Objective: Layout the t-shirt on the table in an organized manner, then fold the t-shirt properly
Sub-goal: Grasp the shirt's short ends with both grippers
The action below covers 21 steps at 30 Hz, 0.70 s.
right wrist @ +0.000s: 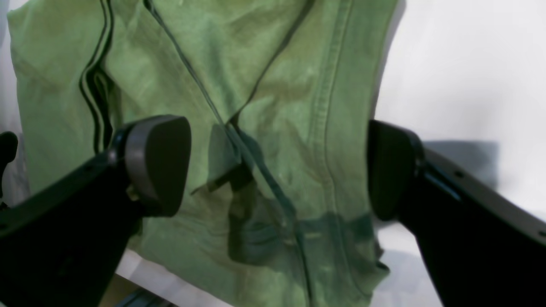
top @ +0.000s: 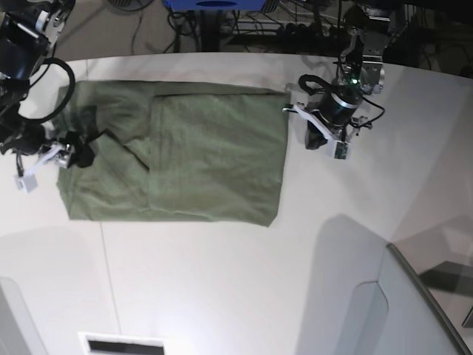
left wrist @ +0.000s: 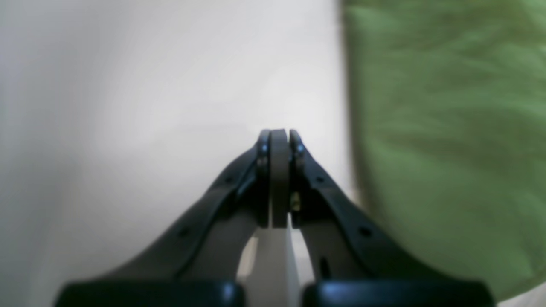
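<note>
The olive-green t-shirt (top: 207,155) lies flat on the white table (top: 222,281), folded into a rough rectangle with its sides turned in. My right gripper (right wrist: 273,170) is open and hovers over the shirt's (right wrist: 273,85) left edge, its fingers (right wrist: 158,162) straddling folded seams; it is at the left in the base view (top: 77,154). My left gripper (left wrist: 279,136) is shut and empty over bare table (left wrist: 149,106), with the shirt's straight edge (left wrist: 448,128) just beside it. In the base view it (top: 312,140) sits just off the shirt's right edge.
A thin dark seam line (top: 103,259) crosses the table near the shirt's lower left. A grey angled panel (top: 384,310) rises at the front right. Cables and dark equipment (top: 222,15) lie beyond the curved far edge.
</note>
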Each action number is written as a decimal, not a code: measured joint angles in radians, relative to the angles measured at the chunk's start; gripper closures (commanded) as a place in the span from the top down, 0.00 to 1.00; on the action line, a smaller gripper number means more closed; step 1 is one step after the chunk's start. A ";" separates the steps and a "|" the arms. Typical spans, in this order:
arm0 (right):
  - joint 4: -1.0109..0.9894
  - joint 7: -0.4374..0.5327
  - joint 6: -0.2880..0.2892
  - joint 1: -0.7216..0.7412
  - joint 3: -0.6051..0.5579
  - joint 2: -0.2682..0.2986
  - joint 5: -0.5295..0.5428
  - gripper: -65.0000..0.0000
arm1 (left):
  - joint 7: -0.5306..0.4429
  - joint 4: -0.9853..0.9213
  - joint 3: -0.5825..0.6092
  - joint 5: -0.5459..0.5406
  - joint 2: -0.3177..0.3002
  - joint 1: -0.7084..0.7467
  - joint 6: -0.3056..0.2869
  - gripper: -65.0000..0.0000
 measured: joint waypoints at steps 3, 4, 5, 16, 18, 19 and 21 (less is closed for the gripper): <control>0.004 -0.005 0.000 -0.004 -0.058 0.010 0.003 0.89 | 0.006 -0.019 0.034 0.001 0.003 -0.025 -0.001 0.00; 0.006 -0.013 -0.002 -0.002 -0.083 0.010 0.003 0.89 | 0.003 -0.032 0.040 -0.001 0.004 -0.040 0.000 0.00; 0.006 -0.013 0.000 0.000 -0.105 0.005 0.004 0.89 | 0.003 -0.045 0.050 0.000 0.004 -0.060 0.001 0.00; 0.013 0.005 0.008 -0.008 -0.122 -0.029 0.026 0.81 | -0.016 -0.184 0.117 -0.004 0.047 -0.190 0.004 0.00; 0.012 0.004 0.007 -0.009 -0.122 -0.031 0.023 0.71 | -0.033 -0.204 0.117 -0.005 0.060 -0.200 0.004 0.00; 0.012 0.002 0.006 -0.011 -0.122 -0.032 0.021 0.66 | -0.034 -0.214 0.121 -0.005 0.063 -0.209 0.004 0.00; 0.011 -0.002 0.004 -0.013 -0.122 -0.035 0.018 0.58 | -0.038 -0.235 0.151 -0.004 0.068 -0.232 0.006 0.00</control>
